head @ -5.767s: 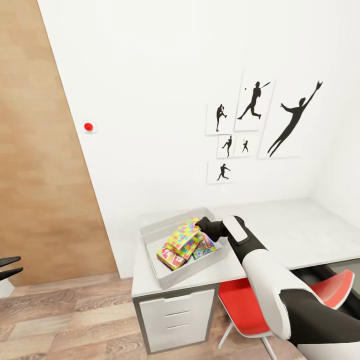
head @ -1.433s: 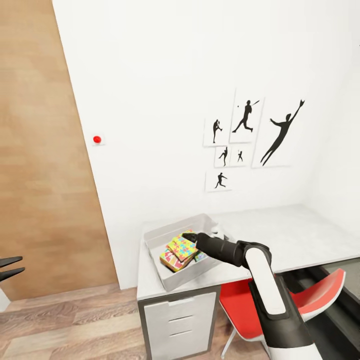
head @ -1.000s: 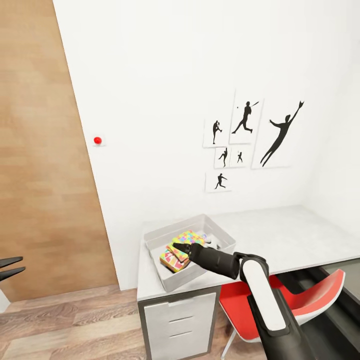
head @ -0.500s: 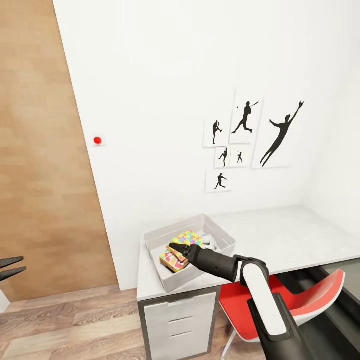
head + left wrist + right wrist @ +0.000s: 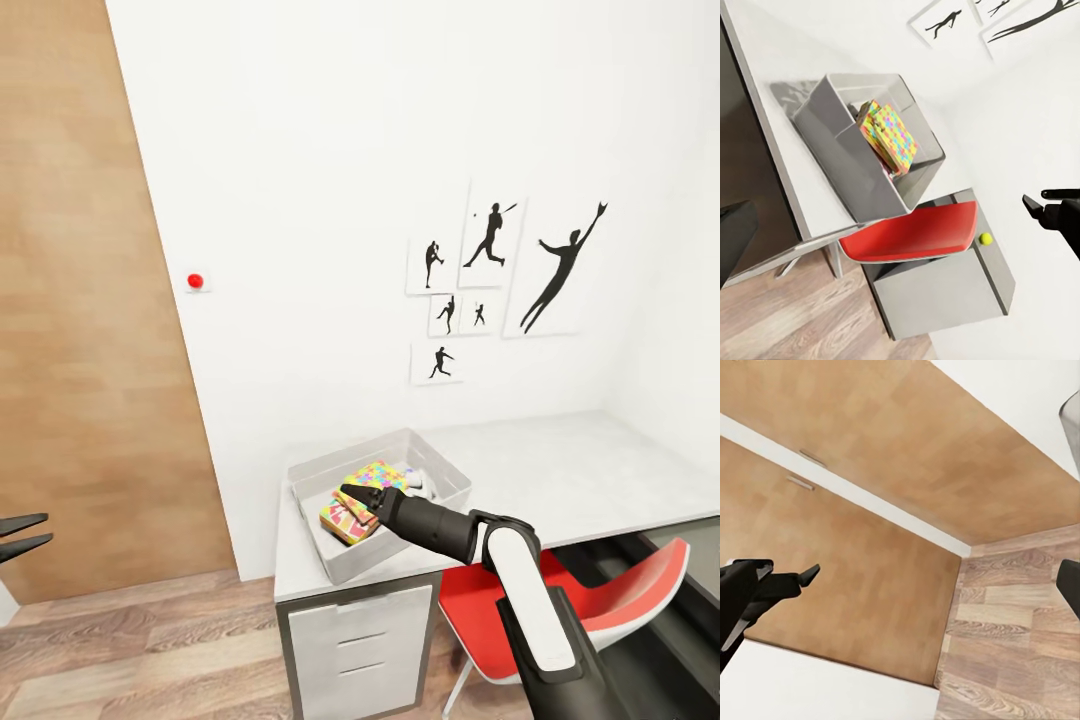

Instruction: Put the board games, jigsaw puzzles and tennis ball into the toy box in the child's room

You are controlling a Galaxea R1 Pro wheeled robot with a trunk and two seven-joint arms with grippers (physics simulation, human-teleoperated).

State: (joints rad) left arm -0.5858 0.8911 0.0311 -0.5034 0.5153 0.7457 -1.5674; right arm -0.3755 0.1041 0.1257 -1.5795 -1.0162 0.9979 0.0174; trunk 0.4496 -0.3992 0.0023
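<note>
Our head camera looks forward and down from mid-distance at the table (image 5: 560, 470) corner and white wall. Our left wrist camera views the same table corner and toy box (image 5: 862, 150), tilted sideways. Our right wrist camera faces wooden panels (image 5: 870, 472) and floor.

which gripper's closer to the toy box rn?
Right. The right gripper hangs open in front of the toy box, nearer our head camera than the jigsaw puzzles stacked inside. The left gripper sits far off toward the robot's left, over the wood floor, well clear of the table.
</note>
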